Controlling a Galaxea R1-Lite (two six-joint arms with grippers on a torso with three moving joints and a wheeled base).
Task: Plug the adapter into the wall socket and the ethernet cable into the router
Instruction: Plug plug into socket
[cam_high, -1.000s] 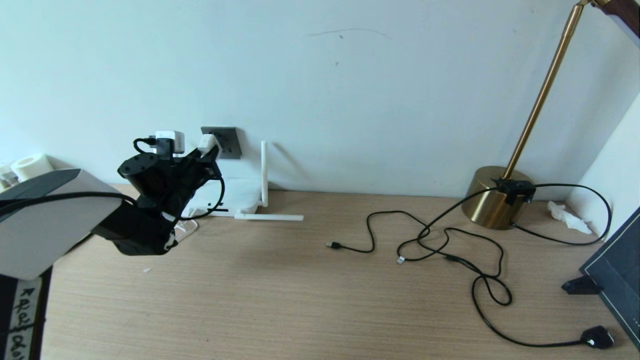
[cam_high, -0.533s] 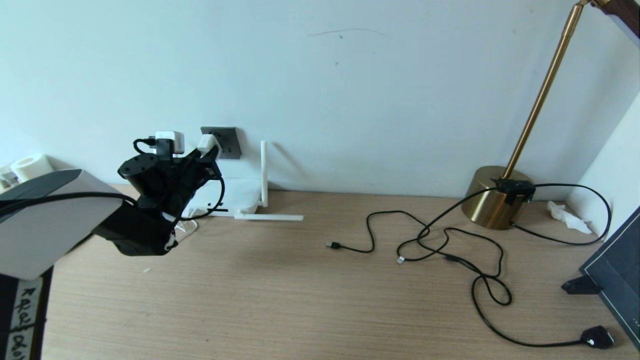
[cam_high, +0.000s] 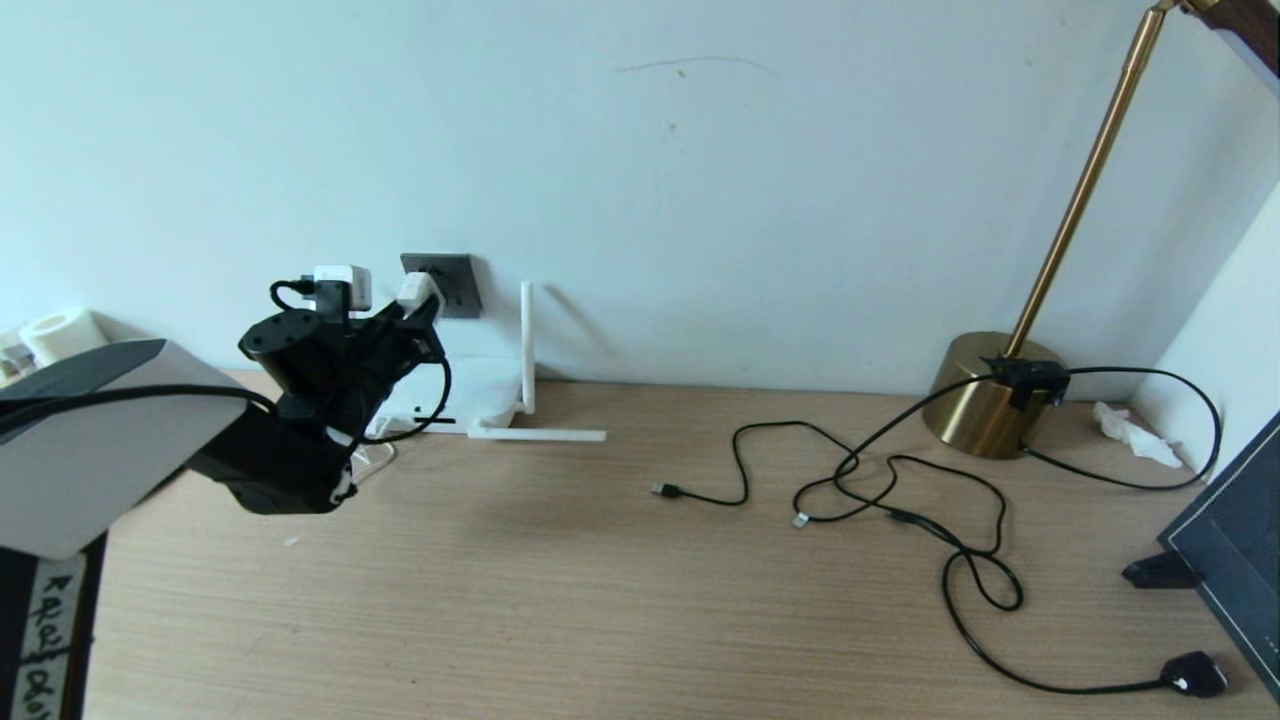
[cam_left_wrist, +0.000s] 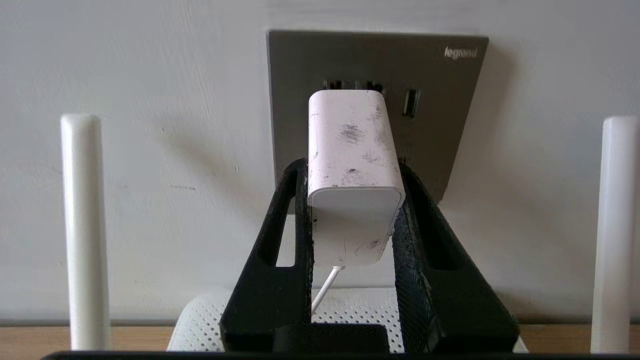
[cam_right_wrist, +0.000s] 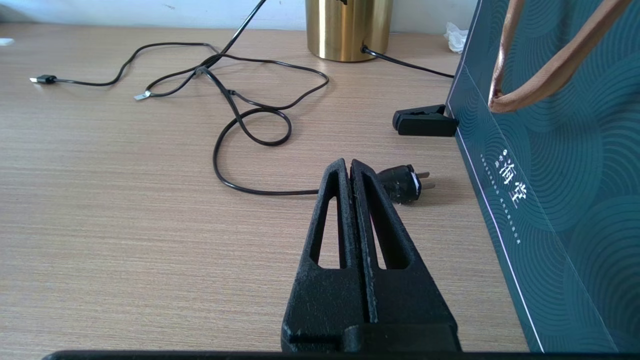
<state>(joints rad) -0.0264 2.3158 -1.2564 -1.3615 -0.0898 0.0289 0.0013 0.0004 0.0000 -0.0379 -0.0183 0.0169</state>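
1. Far left of the wall socket (cam_high: 443, 284) in the head view: a white paper roll (cam_high: 58, 335) against the wall, beyond the robot's grey arm casing.
2. Left gripper (cam_high: 418, 318) raised just before the socket, clamped on the adapter (cam_high: 417, 291); from the head view alone, hard to tell how close the block is to the plate.
3. Left wrist view only: both black fingers (cam_left_wrist: 292, 210) pressed on the adapter's (cam_left_wrist: 352, 175) sides, its front end against the socket (cam_left_wrist: 440, 125) face, covering the middle holes; thin white cord (cam_left_wrist: 324, 290) hanging beneath.
4. Below the socket: router (cam_high: 480, 395) on the desk (cam_high: 560, 600), partly hidden by the left arm; one antenna (cam_high: 527, 345) upright right of the socket, another lying flat.
5. Well right of the socket: ethernet cable (cam_high: 870, 490) loose on the desk, clear plug lying free, tangled with other black cables beside a brass lamp base (cam_high: 985, 395).
6. Right wrist view only: right gripper (cam_right_wrist: 350, 172) closed on nothing, low over the desk, a black two-pin plug (cam_right_wrist: 400, 182) just beyond it, a dark green bag (cam_right_wrist: 550, 175) alongside.
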